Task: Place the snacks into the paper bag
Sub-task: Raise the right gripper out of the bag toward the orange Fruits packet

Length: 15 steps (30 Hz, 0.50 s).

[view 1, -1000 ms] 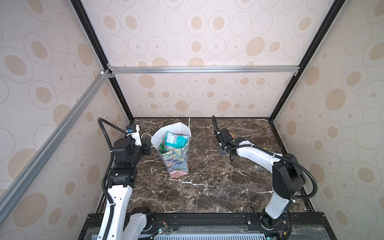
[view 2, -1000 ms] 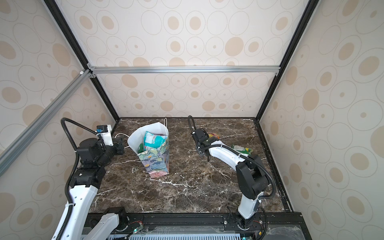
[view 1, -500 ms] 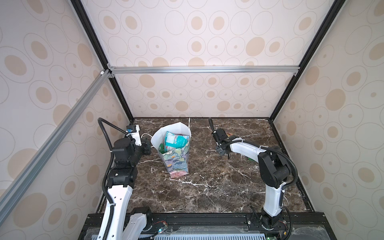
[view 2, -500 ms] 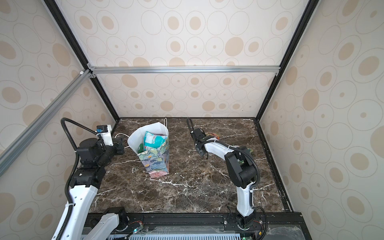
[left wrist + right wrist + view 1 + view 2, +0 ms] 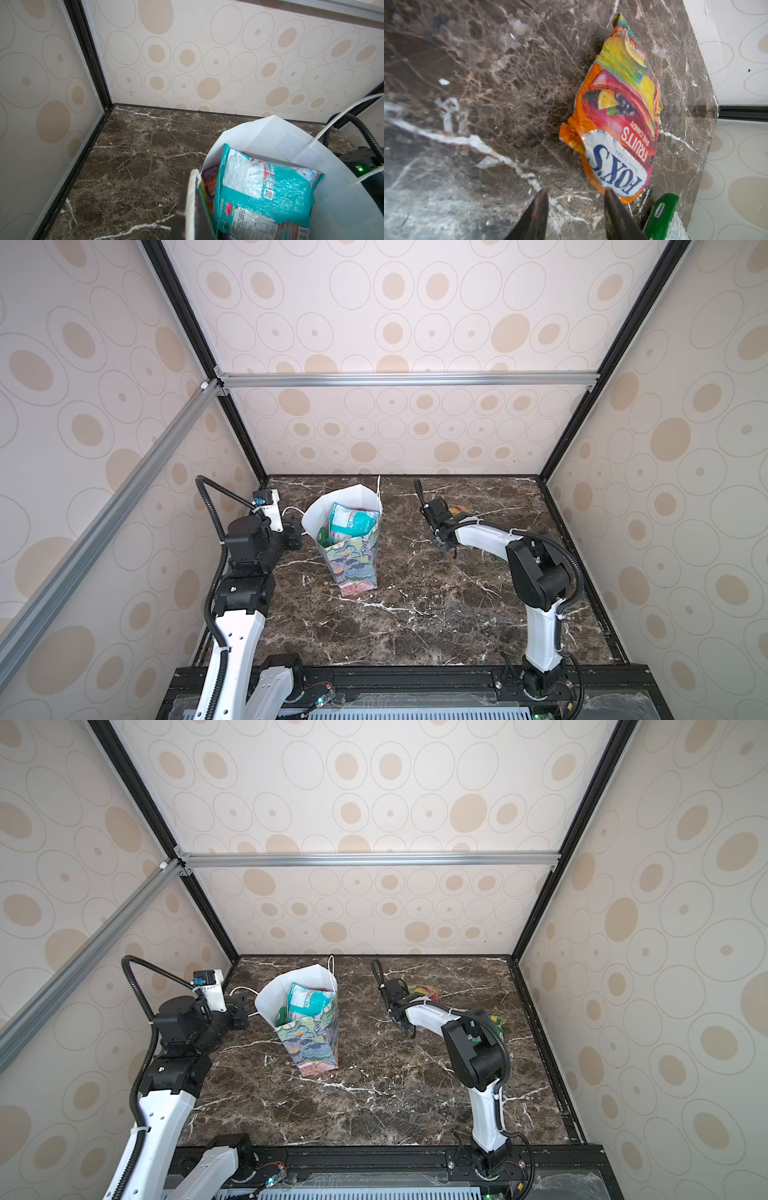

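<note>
The paper bag (image 5: 355, 568) (image 5: 313, 1046) stands upright at the left of the middle, its mouth open. A teal snack packet (image 5: 353, 522) (image 5: 259, 187) sticks up inside it, with other packets half hidden beside it. My left gripper (image 5: 190, 190) (image 5: 305, 533) is shut on the bag's white rim. An orange FOX'S fruits packet (image 5: 618, 116) (image 5: 424, 992) lies flat on the table near the back right. My right gripper (image 5: 576, 190) (image 5: 438, 526) hangs open just above the table, with one fingertip (image 5: 608, 191) at the packet's near end and nothing between the jaws.
A green packet (image 5: 662, 216) (image 5: 496, 1021) lies close by the right fingers, partly under the right forearm. The right wall and back corner post (image 5: 741, 113) are near the orange packet. The dark marble table (image 5: 415, 614) carries both arms' bases along its front edge.
The right arm's elbow has swung in to the left and its gripper has shifted slightly left by the orange packet. The left arm and the bag have stayed still.
</note>
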### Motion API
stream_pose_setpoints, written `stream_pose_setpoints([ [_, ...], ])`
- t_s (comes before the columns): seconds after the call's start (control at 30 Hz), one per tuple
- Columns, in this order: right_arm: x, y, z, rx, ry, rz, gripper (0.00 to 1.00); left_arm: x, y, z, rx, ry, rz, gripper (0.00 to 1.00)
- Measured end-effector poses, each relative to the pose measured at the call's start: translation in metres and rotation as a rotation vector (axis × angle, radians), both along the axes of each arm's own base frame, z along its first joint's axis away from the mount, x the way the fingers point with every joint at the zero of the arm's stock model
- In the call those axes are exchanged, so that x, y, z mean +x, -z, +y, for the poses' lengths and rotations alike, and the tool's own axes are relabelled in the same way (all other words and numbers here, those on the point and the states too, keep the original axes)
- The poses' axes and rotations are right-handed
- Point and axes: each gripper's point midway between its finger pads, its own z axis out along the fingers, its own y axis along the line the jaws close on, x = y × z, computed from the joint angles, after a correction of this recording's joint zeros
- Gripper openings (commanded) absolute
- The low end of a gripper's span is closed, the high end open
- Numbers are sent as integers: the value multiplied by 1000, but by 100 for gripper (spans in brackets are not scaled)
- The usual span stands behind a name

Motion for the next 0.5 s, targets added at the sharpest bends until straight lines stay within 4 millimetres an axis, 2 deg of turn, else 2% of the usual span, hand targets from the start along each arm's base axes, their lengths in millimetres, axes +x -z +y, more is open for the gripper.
stream_pose_setpoints([
  [0.5,9,0,0,-34,-23,-32,41,0,0,1,1,-4,0,0],
])
